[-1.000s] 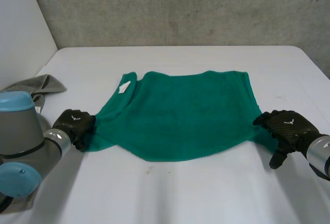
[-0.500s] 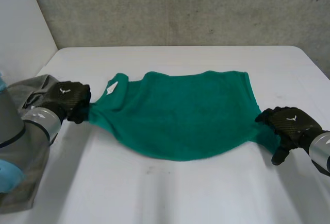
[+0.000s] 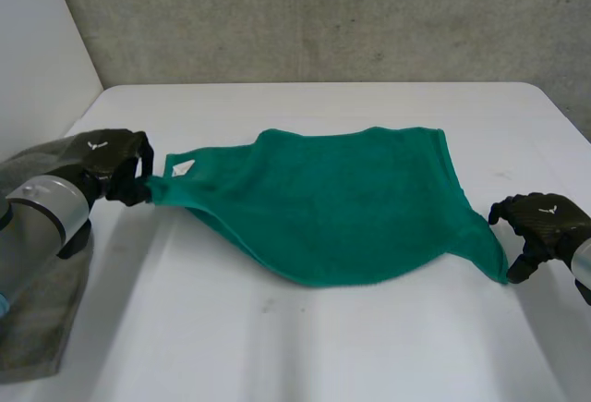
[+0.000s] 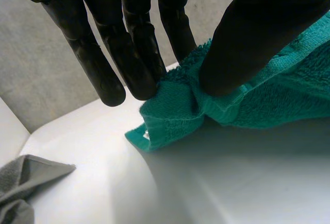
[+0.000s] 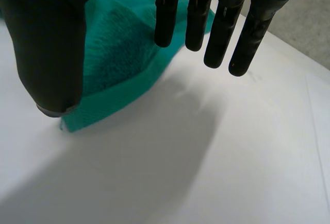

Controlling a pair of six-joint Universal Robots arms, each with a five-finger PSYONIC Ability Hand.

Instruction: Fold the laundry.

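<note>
Green towel (image 3: 342,213): spread across the middle of the white surface (image 3: 305,347), stretched sideways between the two hands; its far edge runs fairly straight and its near edge sags in a long curve toward the front edge of the surface
Left corner of the towel: pulled out to a point toward the left edge of the surface, with a white label (image 3: 180,169) just beside it
Left hand (image 3: 111,166): near the left edge of the surface, clamped on that corner; in the left wrist view the thumb (image 4: 247,38) presses a bunched fold of the towel (image 4: 278,100) against the straight fingers (image 4: 103,54), and the pinched cloth sits well above the surface
Right corner of the towel: drawn to a narrow tip near the right edge of the surface, ending right at the right hand
Right hand (image 3: 545,222): near the right edge of the surface, its fingers (image 5: 221,33) straight and spread away from the thumb (image 5: 46,44), closing on nothing; the thumb tip sits at the corner of the towel (image 5: 124,54), and whether it touches the cloth cannot be told
Grey cloth (image 3: 37,310): crumpled along the left edge of the surface, beside and under the left arm, apart from the towel
Backdrop: grey concrete wall (image 3: 323,14) behind the far edge of the surface
</note>
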